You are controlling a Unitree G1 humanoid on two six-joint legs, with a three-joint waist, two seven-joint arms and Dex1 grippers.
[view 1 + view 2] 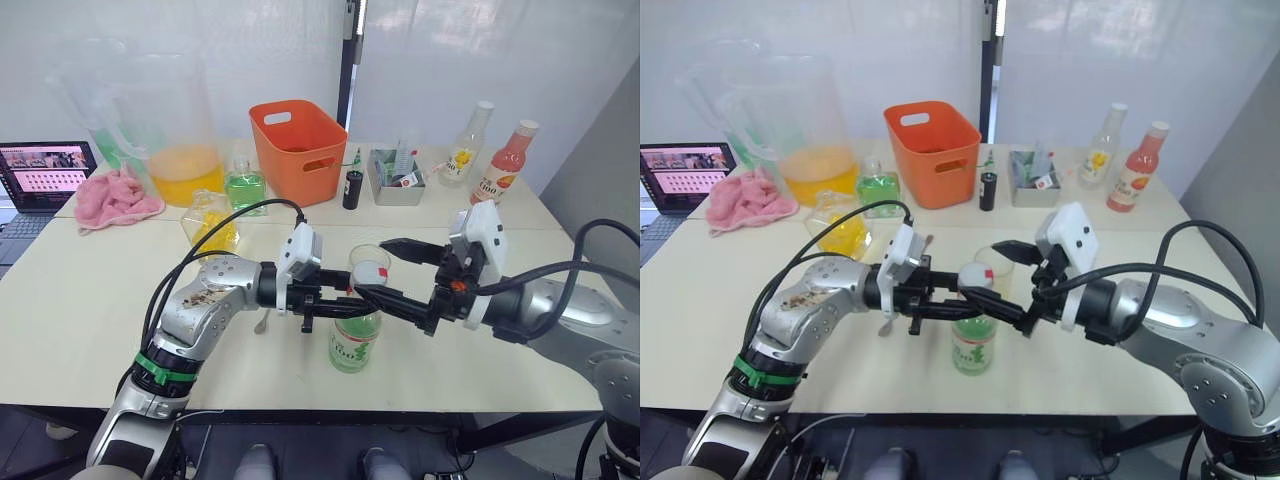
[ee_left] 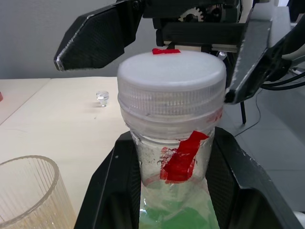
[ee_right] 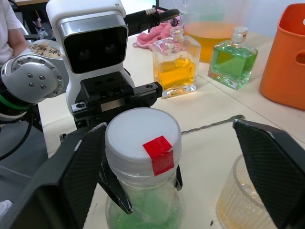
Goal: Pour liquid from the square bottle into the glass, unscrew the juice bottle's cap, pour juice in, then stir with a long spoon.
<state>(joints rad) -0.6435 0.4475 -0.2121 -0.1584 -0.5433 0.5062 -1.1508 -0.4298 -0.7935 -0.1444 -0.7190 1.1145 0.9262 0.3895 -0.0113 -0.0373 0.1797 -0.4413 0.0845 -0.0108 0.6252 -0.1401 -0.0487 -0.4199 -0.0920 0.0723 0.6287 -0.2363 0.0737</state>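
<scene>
Left wrist view: left hand (image 2: 174,191) clamps juice bottle (image 2: 174,143) neck.

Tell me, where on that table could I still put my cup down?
The near left table, beside the left arm and in front of the pink cloth, is bare. So is the patch between the orange basket and the arms. The middle is crowded: both jaws surround the juice bottle beside the glass. The back edge is lined with bottles.
</scene>
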